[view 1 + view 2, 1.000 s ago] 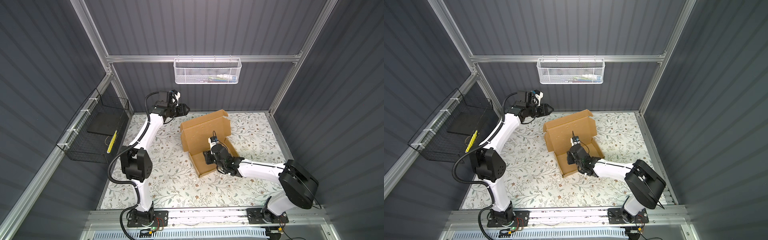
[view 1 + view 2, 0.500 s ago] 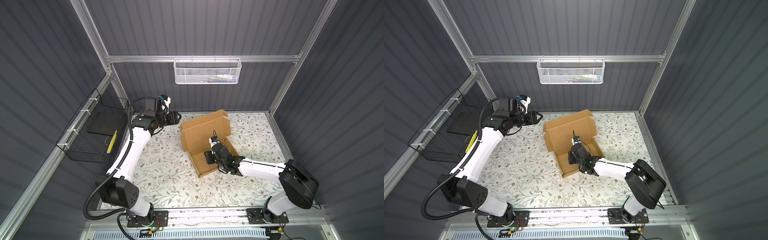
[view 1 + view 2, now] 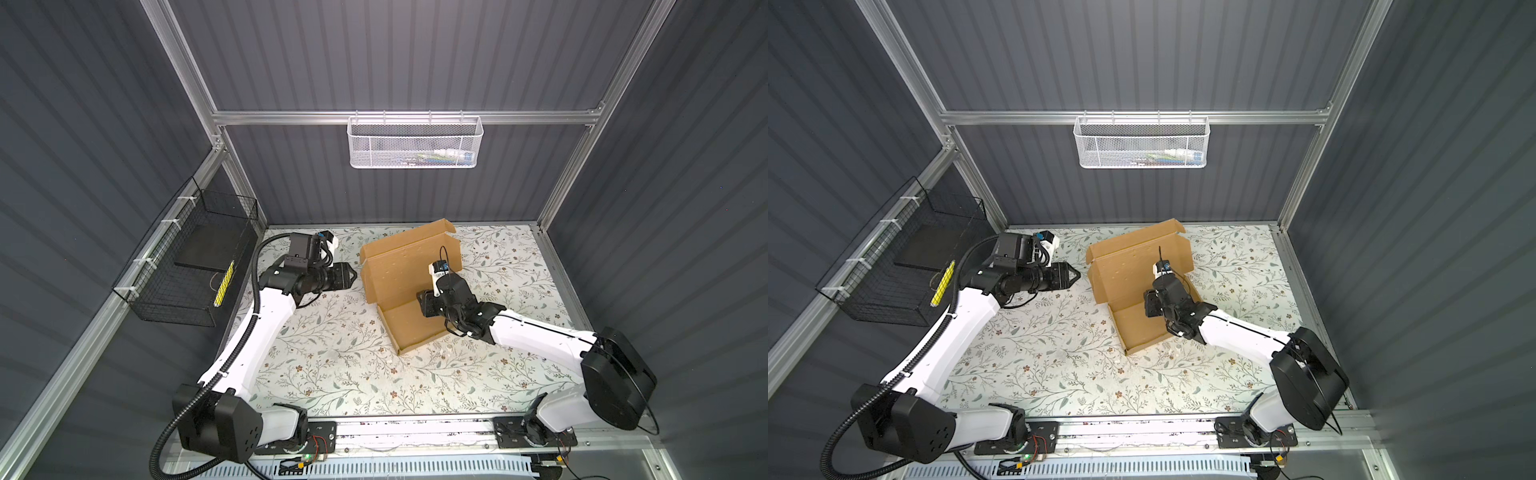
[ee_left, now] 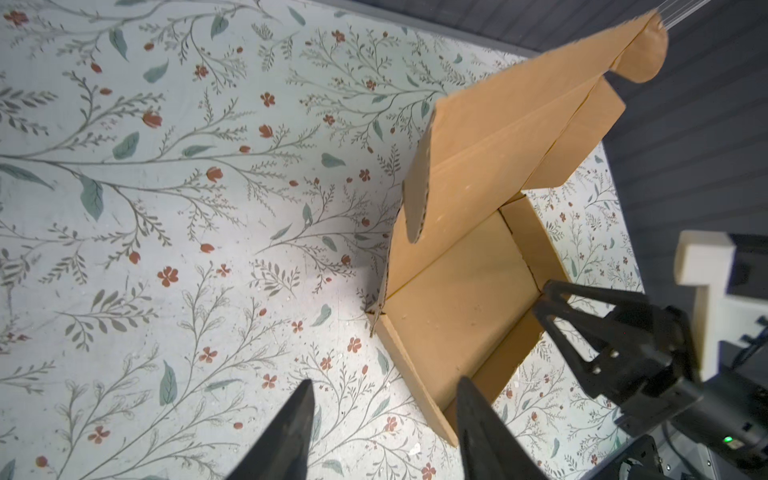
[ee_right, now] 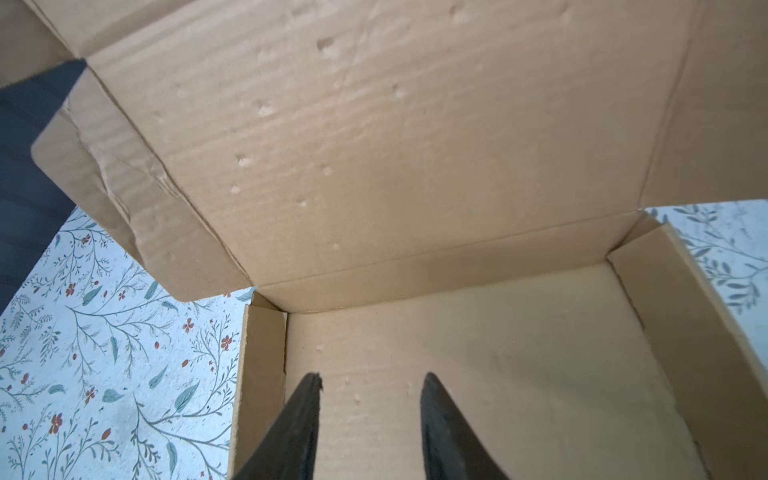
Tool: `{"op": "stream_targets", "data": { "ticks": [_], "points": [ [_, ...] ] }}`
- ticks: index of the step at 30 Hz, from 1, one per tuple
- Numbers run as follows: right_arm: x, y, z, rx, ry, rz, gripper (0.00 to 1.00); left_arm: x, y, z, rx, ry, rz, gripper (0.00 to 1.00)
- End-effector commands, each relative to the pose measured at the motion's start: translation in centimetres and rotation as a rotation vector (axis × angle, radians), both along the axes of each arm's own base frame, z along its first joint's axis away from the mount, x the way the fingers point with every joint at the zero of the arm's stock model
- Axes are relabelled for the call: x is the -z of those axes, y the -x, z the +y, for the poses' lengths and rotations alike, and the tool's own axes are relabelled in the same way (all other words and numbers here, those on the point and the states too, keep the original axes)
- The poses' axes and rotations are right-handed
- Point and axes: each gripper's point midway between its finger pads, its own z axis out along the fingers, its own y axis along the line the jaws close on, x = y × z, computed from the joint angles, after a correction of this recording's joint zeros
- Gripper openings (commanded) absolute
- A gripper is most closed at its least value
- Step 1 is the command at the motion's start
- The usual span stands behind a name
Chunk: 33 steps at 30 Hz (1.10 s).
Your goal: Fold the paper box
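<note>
At the left wall, a black wire basket (image 3: 166, 291) holds a flat black slab (image 3: 212, 245). Next along the desk (image 3: 332, 353), a smooth sheet printed with leafy sprigs and small red flowers, the left hand (image 3: 351, 275) hovers high. Its tapered black fingers are spread with nothing between them, and it points at the paper box (image 3: 399, 266) from just beside the box's left edge, apart from it. The box is plain brown corrugated cardboard near the middle of the desk: a shallow rectangular tray with low walls, and a lid raised steeply from the back crease with rounded flaps at its corners. The left wrist view shows the fluted cut edge of a side flap, too fine to make out in both top views. The right wrist view shows small dents pocking the lid's inner face and a crumpled flap. The right hand (image 5: 371, 376) reaches over the tray from the right, fingers parted over the tray floor, pinching nothing; they do not touch the cardboard
</note>
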Motion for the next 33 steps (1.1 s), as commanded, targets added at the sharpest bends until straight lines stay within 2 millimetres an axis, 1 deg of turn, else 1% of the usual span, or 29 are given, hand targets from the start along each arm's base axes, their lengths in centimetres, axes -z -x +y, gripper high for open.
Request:
{"op": "stream_targets", "data": {
  "ticks": [1,6,9,16,19,24,27,33],
  "points": [
    [-1.3,-0.3,-0.5,-0.010,0.008,-0.008,0.43,0.3,0.4,-0.1,0.005,0.022,-0.006,0.55],
    [-2.1,-0.7,-1.1,-0.007,0.014,-0.019,0.43,1.3,-0.4,-0.4,0.016,0.021,-0.019,0.55],
    [-2.5,-0.9,-1.4,-0.002,0.014,-0.024,0.43,1.8,-1.1,-1.0,0.033,0.026,-0.026,0.55],
    [-2.2,-1.0,-2.1,0.012,0.015,-0.014,0.44,2.8,-2.4,-2.8,0.083,0.018,-0.033,0.54],
    [-2.2,-1.2,-2.2,0.015,0.012,-0.013,0.44,3.4,-3.0,-3.2,0.090,-0.001,-0.034,0.53],
    [-2.2,-1.3,-2.4,0.015,0.011,-0.012,0.44,3.6,-4.2,-3.9,0.088,-0.026,-0.064,0.51],
    [-2.2,-1.3,-2.5,0.014,0.009,-0.010,0.44,3.7,-4.8,-4.1,0.080,-0.038,-0.082,0.47],
    [-2.2,-1.3,-2.8,0.018,0.009,-0.009,0.44,4.0,-5.8,-4.8,0.089,-0.042,-0.103,0.37]
  ]
}}
